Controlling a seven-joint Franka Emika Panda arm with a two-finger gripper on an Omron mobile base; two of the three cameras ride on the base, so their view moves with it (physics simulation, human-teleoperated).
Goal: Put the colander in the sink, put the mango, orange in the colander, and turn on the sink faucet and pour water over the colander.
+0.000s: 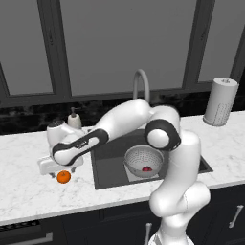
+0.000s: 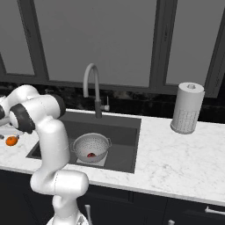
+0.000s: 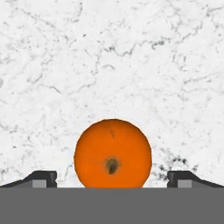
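Bright orange against white marble: the orange sits on the desk to the left of the sink, not far from the desk's front edge. The tool hangs directly above it, pointing down, jaws released and spread wide with nothing between them. In the hand view the fruit lies centred between the two fingertips, each tip well clear of its sides, so the line of approach is straight down with no sideways correction needed. Being round, the orange has no long axis to match, and the wrist's roll hardly matters. The colander already rests in the sink with the mango inside it, lying to the right of the tool; once gripped, the fruit would have to travel that way.
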